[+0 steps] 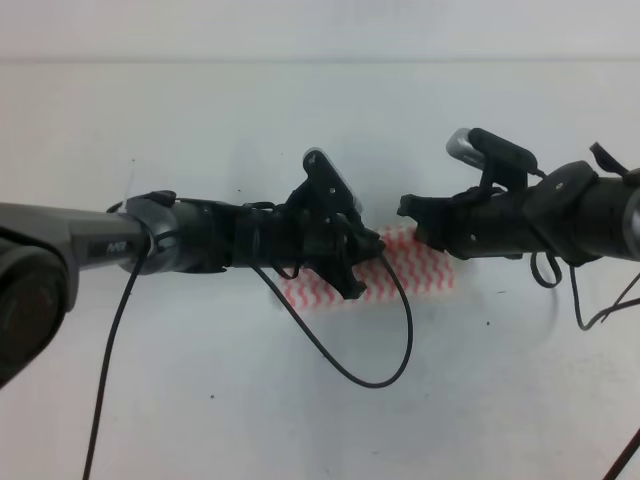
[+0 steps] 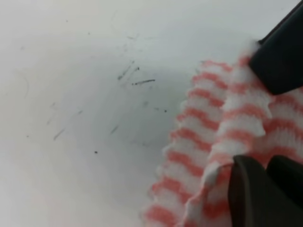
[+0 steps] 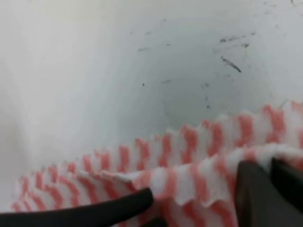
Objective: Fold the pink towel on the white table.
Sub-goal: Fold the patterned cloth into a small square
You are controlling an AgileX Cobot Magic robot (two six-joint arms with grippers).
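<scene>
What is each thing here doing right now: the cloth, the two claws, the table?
pink towel: partly lifted, doubled over in layers, pinched at two places.
left gripper: shut on the towel's edge.
right gripper: shut on a raised fold.
white table: flat, scuffed with dark specks, towel resting on it.

One pink towel (image 1: 420, 272) lies on one white table (image 1: 200, 400); two grippers, left (image 1: 365, 262) and right (image 1: 412, 215), meet over the towel.

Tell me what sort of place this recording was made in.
Probably a lab or test bench: a plain white table with scuffs, two black robot arms with loose cables, and only a pink towel to work on.
</scene>
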